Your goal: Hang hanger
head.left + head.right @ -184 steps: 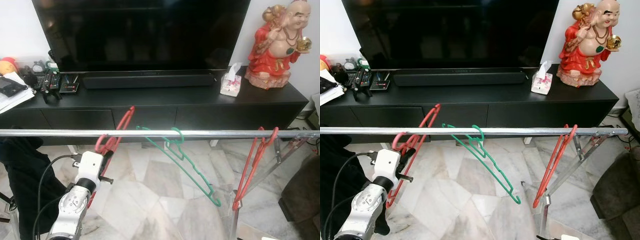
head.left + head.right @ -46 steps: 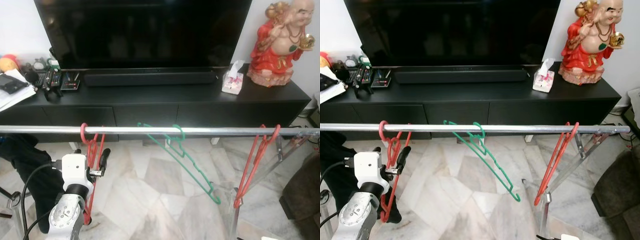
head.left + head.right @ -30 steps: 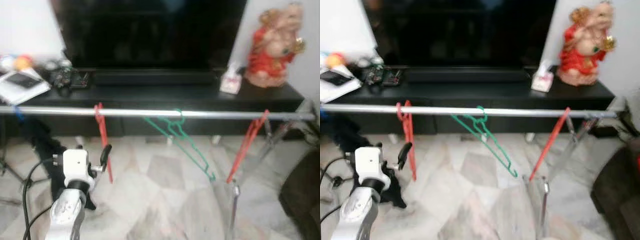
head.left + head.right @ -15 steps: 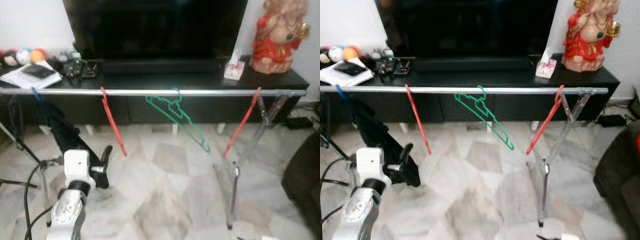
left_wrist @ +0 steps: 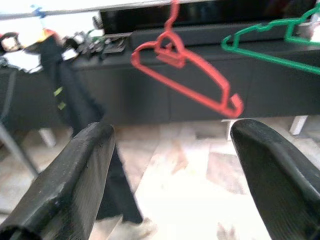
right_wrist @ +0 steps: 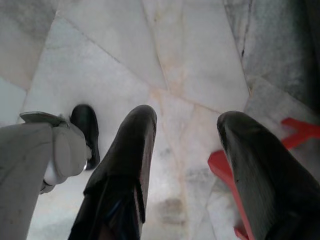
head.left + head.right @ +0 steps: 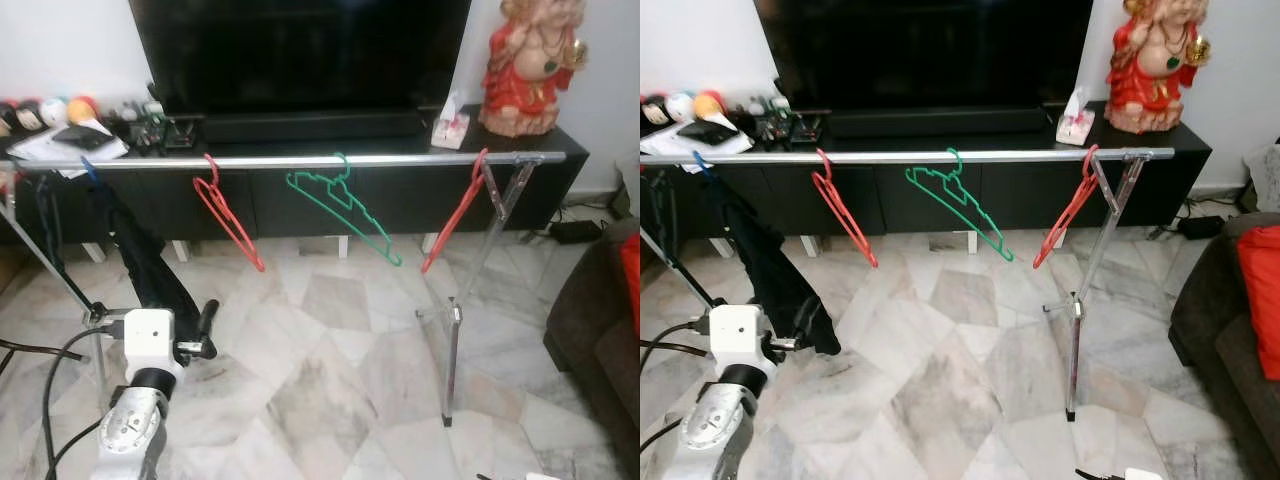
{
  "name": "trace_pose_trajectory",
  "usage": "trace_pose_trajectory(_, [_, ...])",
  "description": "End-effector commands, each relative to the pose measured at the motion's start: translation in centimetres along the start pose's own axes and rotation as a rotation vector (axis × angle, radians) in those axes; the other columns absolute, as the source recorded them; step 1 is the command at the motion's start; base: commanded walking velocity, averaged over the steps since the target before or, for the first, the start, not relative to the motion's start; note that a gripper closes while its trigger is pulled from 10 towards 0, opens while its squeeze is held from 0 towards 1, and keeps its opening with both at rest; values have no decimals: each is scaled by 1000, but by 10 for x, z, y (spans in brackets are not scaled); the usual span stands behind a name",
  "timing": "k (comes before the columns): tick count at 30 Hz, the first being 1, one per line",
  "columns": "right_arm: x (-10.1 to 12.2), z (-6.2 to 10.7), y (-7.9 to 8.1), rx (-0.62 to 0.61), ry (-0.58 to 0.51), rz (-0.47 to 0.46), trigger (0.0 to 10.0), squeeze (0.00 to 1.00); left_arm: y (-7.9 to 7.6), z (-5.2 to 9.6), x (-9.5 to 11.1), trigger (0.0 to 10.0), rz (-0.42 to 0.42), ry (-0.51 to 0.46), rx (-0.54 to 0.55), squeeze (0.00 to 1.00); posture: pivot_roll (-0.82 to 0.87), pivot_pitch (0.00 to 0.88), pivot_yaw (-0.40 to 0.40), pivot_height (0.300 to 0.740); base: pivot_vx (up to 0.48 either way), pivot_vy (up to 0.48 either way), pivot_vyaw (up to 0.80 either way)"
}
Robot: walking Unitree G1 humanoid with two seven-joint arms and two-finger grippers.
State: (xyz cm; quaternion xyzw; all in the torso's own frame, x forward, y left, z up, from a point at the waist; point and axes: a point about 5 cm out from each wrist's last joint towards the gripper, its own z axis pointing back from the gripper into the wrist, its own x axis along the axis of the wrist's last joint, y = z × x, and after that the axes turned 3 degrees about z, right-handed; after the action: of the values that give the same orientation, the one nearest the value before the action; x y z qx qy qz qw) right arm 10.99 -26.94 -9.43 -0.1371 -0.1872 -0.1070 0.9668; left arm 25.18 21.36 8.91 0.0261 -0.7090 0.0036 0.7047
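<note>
A red hanger (image 7: pixel 228 214) hangs by its hook on the silver rail (image 7: pixel 400 159), left of a green hanger (image 7: pixel 345 205) and another red hanger (image 7: pixel 455 214). My left gripper (image 5: pixel 170 132) is open and empty, low and well in front of the rail, pointing at the left red hanger (image 5: pixel 187 82). In the left eye view it sits at the end of the white wrist (image 7: pixel 150 338). My right gripper (image 6: pixel 187 117) is open and points down at the marble floor, with a red plastic piece (image 6: pixel 227 175) on the floor beside one finger.
A black garment (image 7: pixel 140 262) hangs at the rail's left end. The rack's leg (image 7: pixel 452 345) stands to the right. Behind are the black TV cabinet (image 7: pixel 520 150), a red statue (image 7: pixel 525 65) and a tissue box (image 7: pixel 447 125). A dark sofa with a red cushion (image 7: pixel 1260 290) is at far right.
The view has pulled back from the rack. The left gripper has let go of the red hanger, which now hangs on the rail, and sits farther from it.
</note>
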Motion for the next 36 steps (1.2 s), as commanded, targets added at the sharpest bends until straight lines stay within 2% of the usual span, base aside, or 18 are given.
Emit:
trace_pose_trajectory(1, [-1,0,0,2,2,-8,10000,0,12,3,-10,10000,-38,45,41,0,-37,0,-22,740,-266,0,0])
trace_pose_trajectory(5, [0,0,0,4,1,0,10000,0,20,2,-22,10000,-87,83,63,0,-35,0,-25,740,-130,0,0])
trace_pose_trajectory(8, [1,0,1,4,0,3,10000,0,29,4,-44,10000,-130,201,86,0,-44,0,-16,740,0,0,0])
trace_pose_trajectory(9, [1,0,1,4,-2,-2,10000,0,36,8,-59,10000,-131,278,103,0,-46,0,-14,740,0,0,0])
trace_pose_trajectory(10, [1,0,1,4,-2,-2,10000,0,36,8,-59,10000,-131,278,103,0,-46,0,-14,740,0,0,0])
trace_pose_trajectory(12, [2,0,3,5,-5,-5,10000,0,46,19,-85,10000,-171,410,120,0,-53,0,-10,740,0,0,0])
trace_pose_trajectory(13, [2,0,3,5,-5,-5,10000,0,46,19,-85,10000,-171,410,120,0,-53,0,-10,740,0,0,0])
trace_pose_trajectory(15, [3,0,4,6,-7,-8,10000,0,50,25,-100,10000,-154,492,150,0,-55,0,-11,740,0,0,0])
trace_pose_trajectory(16, [4,0,4,6,-7,-8,10000,0,50,28,-106,10000,-145,525,155,0,-53,0,-11,740,0,0,0])
trace_pose_trajectory(18, [5,0,5,8,-9,-6,10000,0,45,41,-127,10000,-161,667,122,0,-58,0,-9,740,0,0,0])
trace_pose_trajectory(19, [5,0,5,8,-9,-6,10000,0,45,41,-127,10000,-161,667,122,0,-58,0,-9,740,0,0,0])
trace_pose_trajectory(21, [6,-1,6,11,-13,-3,10000,0,37,49,-141,10000,-174,759,87,0,-63,0,-11,740,0,0,0])
trace_pose_trajectory(23, [7,-1,6,13,-16,-3,10000,0,35,52,-144,10000,-163,786,87,0,-67,0,-9,740,0,0,0])
trace_pose_trajectory(25, [10,-1,7,17,-23,7,10000,0,31,61,-154,10000,-127,869,118,0,-80,0,-7,740,0,0,0])
trace_pose_trajectory(27, [11,-1,7,19,-27,7,10000,0,31,63,-157,10000,-102,896,134,0,-91,0,-4,740,0,0,0])
trace_pose_trajectory(30, [14,-1,7,20,-35,3,10000,0,24,67,-162,10000,-140,948,99,0,-98,0,-3,740,0,0,0])
trace_pose_trajectory(36, [18,-1,8,29,-52,9,10000,0,23,65,-162,10000,-112,944,124,0,-97,0,-3,740,0,0,0])
